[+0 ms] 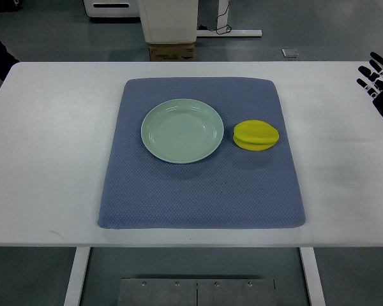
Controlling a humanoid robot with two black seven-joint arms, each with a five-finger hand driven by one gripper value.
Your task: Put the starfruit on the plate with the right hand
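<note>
A white rectangular table (pixel 45 159) carries a blue-grey quilted fabric mat (pixel 201 191) at its centre. On the mat sits a round pale-green ceramic plate (pixel 182 131) with nothing in it. Just beside the plate, at its 3 o'clock and apart from its rim, lies the yellow ridged starfruit (pixel 256 135) on the mat. Farther off, at 2 o'clock from the fruit, the black-and-white right hand (pixel 378 83) hangs at the table's edge, fingers spread wide, holding nothing.
</note>
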